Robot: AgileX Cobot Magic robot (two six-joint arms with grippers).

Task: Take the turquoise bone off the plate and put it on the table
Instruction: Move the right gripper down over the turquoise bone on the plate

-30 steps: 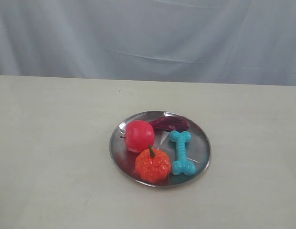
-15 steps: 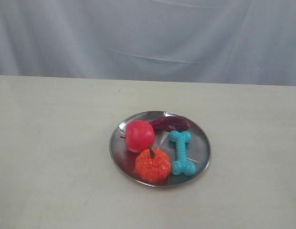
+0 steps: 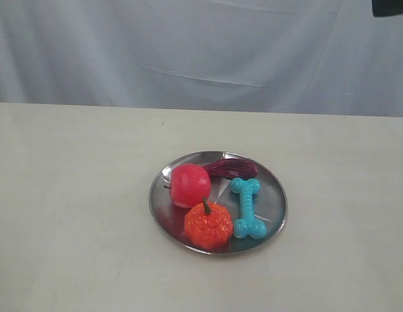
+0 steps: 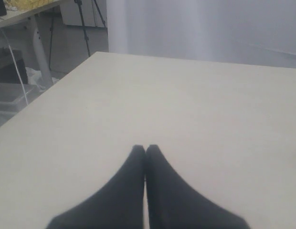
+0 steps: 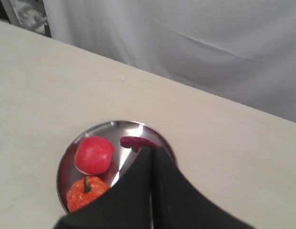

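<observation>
The turquoise bone (image 3: pixel 247 208) lies on the right half of the round silver plate (image 3: pixel 275 194), which sits on the cream table (image 3: pixel 71 214). In the right wrist view the plate (image 5: pixel 112 128) lies below my right gripper (image 5: pixel 152 149), whose black fingers are shut and cover the bone. A dark piece of the right arm (image 3: pixel 391 6) shows at the exterior view's top right corner, high above the table. My left gripper (image 4: pixel 145 148) is shut with nothing in it, over bare table (image 4: pixel 195 105) away from the plate.
On the plate with the bone are a red apple (image 3: pixel 189 185), an orange pumpkin-like toy (image 3: pixel 208 225) and a dark purple toy (image 3: pixel 231 168). A pale curtain (image 3: pixel 201 52) hangs behind the table. A table edge (image 4: pixel 47 93) shows in the left wrist view.
A dark part of the right arm has come into the exterior view's top right corner. The plate and the toys have not moved.
</observation>
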